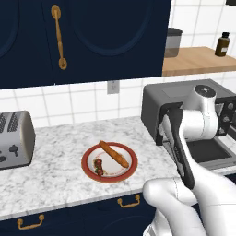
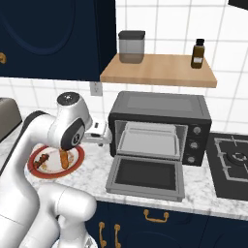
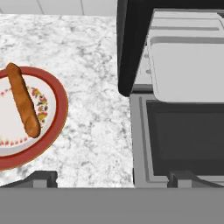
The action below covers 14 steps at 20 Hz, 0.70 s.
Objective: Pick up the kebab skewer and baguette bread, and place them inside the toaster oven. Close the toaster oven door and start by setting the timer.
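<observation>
On the red-rimmed plate lie the baguette bread and, beside it, the kebab skewer. Right of the plate, the toaster oven stands on the marble counter, its toaster oven door dropped flat. The gripper hovers between them, fingers spread, empty.

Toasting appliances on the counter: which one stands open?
The dark toaster oven, right of the plate, with its door dropped flat. The silver slot toaster has no door.
</observation>
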{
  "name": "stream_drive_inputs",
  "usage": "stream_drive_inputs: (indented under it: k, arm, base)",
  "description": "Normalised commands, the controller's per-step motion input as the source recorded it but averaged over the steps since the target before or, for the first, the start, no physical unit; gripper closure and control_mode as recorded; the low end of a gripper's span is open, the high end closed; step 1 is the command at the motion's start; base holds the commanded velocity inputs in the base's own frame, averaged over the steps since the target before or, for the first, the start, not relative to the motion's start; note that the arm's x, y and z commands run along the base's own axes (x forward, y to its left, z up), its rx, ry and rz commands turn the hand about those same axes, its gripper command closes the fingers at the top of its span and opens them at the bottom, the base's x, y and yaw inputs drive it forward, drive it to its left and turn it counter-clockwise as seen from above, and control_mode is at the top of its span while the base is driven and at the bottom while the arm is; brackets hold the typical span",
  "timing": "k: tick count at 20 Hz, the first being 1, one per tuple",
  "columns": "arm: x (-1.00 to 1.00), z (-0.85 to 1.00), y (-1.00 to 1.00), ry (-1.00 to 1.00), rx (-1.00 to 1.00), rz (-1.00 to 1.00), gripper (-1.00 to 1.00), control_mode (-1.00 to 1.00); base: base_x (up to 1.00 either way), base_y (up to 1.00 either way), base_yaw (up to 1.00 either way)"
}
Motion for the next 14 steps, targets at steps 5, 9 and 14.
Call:
stream_drive_inputs:
  k: [5,9,14]
  arm:
    - [0.10,-0.18,0.75,0.04,0.00,0.01,-1.00,-1.00]
    - [0.21,-0.12,0.63,0.05,0.00,0.00,-1.00,-1.00]
    - [0.24,-0.08,0.38,0.03,0.00,0.02,-1.00,-1.00]
  base:
    - [0.00,0.00,0.00]
    - [0.00,0.00,0.00]
    - [0.00,0.00,0.00]
